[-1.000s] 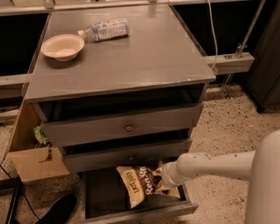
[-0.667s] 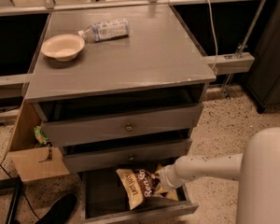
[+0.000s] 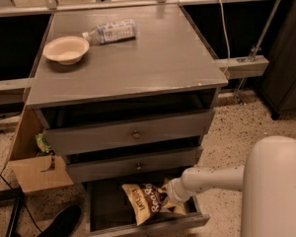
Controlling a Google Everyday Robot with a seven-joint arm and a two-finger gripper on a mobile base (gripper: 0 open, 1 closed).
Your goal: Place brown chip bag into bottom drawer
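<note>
Far left: cardboard box (image 3: 37,174) on the floor w/ a small green packet (image 3: 41,143) poking up inside it. Not mine to touch. On the cabinet top (image 3: 148,68), a bowl (image 3: 66,49) and a plastic bottle (image 3: 111,32) lying on its side, both well apart from my work.

Lower down, the two knobbed drawers (image 3: 133,135) sit partly open, stacked above the bottom drawer (image 3: 104,206), which is pulled out furthest. The brown chip bag (image 3: 144,201) is inside the drawer opening, tilted, top-left corner up, lower end down near the front rim. I judge it's in but not settled flat.

My gripper (image 3: 171,195) is at the bag's right edge, under the middle drawer's front, arm (image 3: 212,177) reaching in from the right. Fingers are buried in the crinkled foil and look closed on the bag; it bunches right where I meet it.

To do this bit well:
- lower a touch more so the bag's bottom rests on the drawer floor, not on the front rim
- keep my wrist below the middle drawer's front, which is close overhead
- let go gently; the foil is slippery and springy, so it may flop twd the front
- pull straight back right, w/o dragging the bag out.
</note>
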